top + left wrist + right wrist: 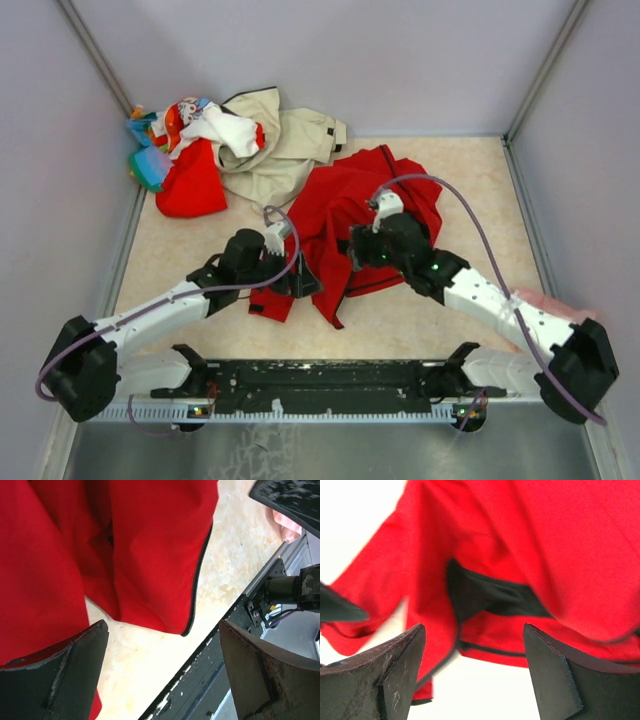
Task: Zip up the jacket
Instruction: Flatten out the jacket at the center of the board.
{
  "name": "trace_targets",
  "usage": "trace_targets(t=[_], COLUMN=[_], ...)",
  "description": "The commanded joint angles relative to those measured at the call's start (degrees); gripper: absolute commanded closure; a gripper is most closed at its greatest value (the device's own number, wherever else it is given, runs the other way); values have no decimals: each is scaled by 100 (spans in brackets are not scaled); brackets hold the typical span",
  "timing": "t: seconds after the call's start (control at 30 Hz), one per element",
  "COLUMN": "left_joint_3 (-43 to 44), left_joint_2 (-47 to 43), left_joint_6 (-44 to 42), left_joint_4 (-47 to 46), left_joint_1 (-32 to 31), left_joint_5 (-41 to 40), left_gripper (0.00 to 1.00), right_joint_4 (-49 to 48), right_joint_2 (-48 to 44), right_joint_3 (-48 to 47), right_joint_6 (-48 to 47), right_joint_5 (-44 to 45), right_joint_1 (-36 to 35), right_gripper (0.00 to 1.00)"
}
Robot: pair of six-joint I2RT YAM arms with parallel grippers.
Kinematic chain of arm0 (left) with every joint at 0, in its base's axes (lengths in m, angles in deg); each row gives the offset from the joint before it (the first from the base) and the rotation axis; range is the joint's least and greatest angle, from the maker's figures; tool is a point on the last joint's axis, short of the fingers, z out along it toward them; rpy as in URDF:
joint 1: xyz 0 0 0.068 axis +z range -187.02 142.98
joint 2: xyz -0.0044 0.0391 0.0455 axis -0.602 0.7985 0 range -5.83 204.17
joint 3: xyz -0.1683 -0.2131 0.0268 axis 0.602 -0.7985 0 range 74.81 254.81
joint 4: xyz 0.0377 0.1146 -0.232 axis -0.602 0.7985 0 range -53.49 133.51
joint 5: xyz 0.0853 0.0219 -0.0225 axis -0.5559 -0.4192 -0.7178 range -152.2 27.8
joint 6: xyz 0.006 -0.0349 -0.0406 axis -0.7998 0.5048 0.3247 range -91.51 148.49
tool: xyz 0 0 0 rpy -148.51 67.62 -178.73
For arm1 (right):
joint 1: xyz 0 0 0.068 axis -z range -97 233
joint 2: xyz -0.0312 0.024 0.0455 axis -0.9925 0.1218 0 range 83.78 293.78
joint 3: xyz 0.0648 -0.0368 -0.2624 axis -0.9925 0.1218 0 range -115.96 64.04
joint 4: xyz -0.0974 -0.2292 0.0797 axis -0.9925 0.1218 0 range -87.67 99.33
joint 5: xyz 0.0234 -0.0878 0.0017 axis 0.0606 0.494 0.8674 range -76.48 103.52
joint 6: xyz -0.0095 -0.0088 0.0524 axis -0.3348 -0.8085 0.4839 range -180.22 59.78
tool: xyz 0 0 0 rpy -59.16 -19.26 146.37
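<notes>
**Both grippers open over the crumpled red jacket**

The only enclosure was the walled table (200, 250) itself. The jacket (360, 215) lay crumpled near its middle, between the two arms, its front edges apart. In the far left corner sat a pile of mixed clothes (200, 125), with a smaller red garment (190, 185) at its near side and a beige jacket (285, 140) spread to its right, touching the red jacket's far edge.

Much of the jacket was folded under itself, so its sleeves and collar could not be told apart. The left wrist view showed one front panel with a black zipper (200, 575) running down its edge to the hem corner; the slider was not visible. The right wrist view was blurred and its background washed out to white; it showed red folds, a black patch (485, 595) and a thin dark zip line below it. A pink cloth (540, 300) was cut off behind the right arm.

The left arm reached forward and to the right, with the left gripper (300, 282) at the jacket's near left hem. Its fingers (65, 680) stood wide apart and gripped nothing. The right arm reached in towards the left, placing the right gripper (358, 250) over the jacket's middle. Its fingers (550, 680) were spread wide too, the fabric beyond them unheld.
</notes>
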Motion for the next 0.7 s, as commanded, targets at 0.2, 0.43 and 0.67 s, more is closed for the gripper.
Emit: trace_targets(t=[0.2, 0.43, 0.67], left_joint_3=[785, 1198, 1425], left_joint_2=[914, 1502, 1950], left_joint_6=[-436, -561, -631], left_joint_4=[-80, -83, -71], left_joint_1=[-341, -392, -420], left_joint_5=[-338, -237, -172], left_gripper=[4, 4, 4], right_joint_4=[-142, -1286, -2532], right_joint_2=[-1346, -1389, -658], right_joint_3=[1714, 2729, 3032], right_joint_6=[951, 1569, 1602], right_joint_5=[589, -95, -621], right_joint_1=[1496, 2795, 3362], right_gripper=[15, 15, 15])
